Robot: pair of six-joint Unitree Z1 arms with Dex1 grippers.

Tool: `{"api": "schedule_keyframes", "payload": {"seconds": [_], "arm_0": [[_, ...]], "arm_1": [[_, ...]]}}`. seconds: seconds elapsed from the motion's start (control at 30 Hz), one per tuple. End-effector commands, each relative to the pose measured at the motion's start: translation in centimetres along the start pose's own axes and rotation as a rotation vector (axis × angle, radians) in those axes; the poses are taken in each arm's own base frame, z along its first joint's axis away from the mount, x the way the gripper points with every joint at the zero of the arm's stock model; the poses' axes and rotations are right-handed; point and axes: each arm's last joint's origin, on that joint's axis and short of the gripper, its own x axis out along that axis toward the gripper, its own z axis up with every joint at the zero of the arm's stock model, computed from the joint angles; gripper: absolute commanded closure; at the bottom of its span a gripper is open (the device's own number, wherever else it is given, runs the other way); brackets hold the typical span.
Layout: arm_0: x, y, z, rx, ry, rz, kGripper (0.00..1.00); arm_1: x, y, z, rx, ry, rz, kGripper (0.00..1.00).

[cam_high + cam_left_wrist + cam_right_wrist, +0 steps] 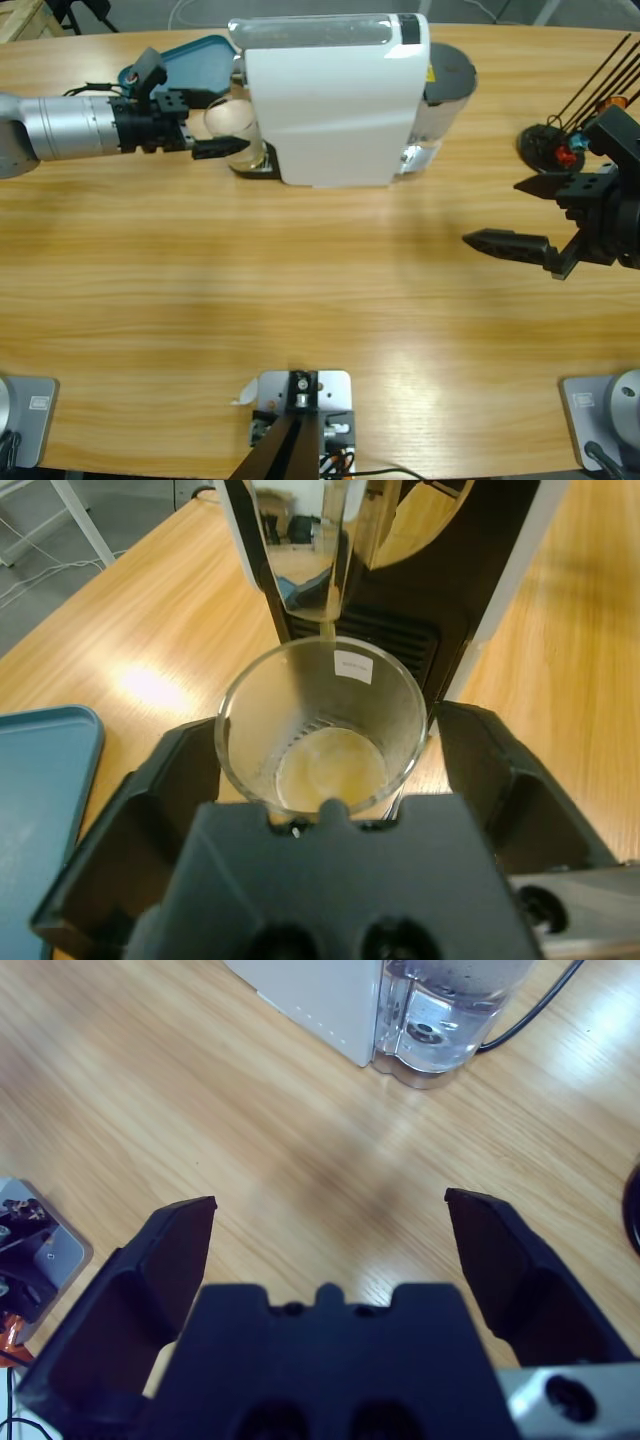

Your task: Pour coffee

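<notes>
Bright overhead light glares off the wooden table (pixel 330 330) below the coffee machine (pixel 330 100); its soft shadow possibly falls beneath, edges slightly blurred

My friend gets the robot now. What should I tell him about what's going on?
Left gripper: jaws on either side of the clear glass tumbler, which sits under the spout of the white coffee machine; whether they press it, I can't tell.
Right gripper: open, holding nothing, above bare table to the side of the machine.
Coffee: a thin pale brown layer in the tumbler's bottom, with a thin stream falling from the spout.
Also here: a teal tray behind the left arm and a capsule rack near the right gripper.
Done: tumbler placed, pouring started.
Left: let it fill, then take the tumbler away.
</notes>
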Motion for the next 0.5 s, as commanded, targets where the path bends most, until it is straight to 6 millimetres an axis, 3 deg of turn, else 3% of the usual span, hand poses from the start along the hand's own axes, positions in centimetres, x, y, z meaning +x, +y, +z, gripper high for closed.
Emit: {"api": "schedule_keyframes", "payload": {"seconds": [0.03, 0.17, 0.27, 0.5], "arm_0": [[1.3, 0.0, -1.2, -0.011, 0.022, -0.031, 0.462], [1.3, 0.0, -1.1, -0.01, 0.024, -0.023, 0.679], [1.2, -0.1, -1.2, -0.012, 0.027, -0.022, 0.996], [-0.3, -0.2, -0.5, -0.001, 0.009, 0.021, 1.0]], "arm_1": [[0.8, -0.2, -0.5, -0.002, 0.039, 0.001, 0.0], [0.7, -0.2, -0.5, -0.001, 0.038, 0.001, 0.0], [0.6, -0.2, -0.5, -0.002, 0.034, 0.001, 0.0], [0.6, -0.2, -0.6, -0.002, 0.033, -0.002, 0.0]]}}
